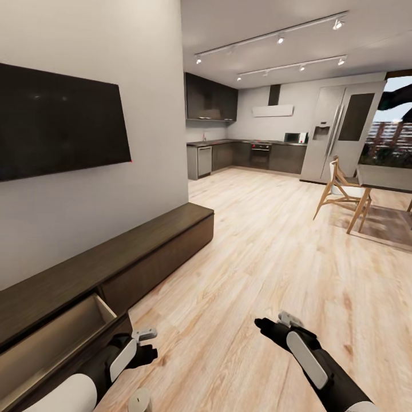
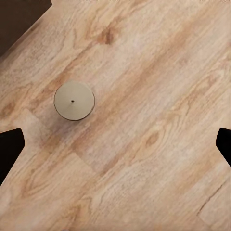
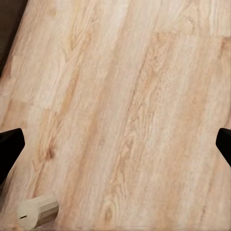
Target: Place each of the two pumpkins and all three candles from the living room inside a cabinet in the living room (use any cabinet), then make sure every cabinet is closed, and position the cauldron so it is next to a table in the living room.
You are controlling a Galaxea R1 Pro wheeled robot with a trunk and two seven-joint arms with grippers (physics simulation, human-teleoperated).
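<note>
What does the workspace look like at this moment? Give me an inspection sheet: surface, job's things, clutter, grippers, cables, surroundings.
Surface: light wood plank floor, bare around both arms.
Job's things: one candle stands upright on the floor below the left gripper; it also shows at the head view's lower edge. The cabinet runs along the wall, and its near drawer is pulled open, with no contents in sight.
Clutter: nothing seen.
Grippers: left gripper open and empty, beside the open drawer; right gripper open and empty, over bare floor.
Cables: nothing seen.
Surroundings: wall-mounted TV, kitchen, fridge, dining chair.
</note>
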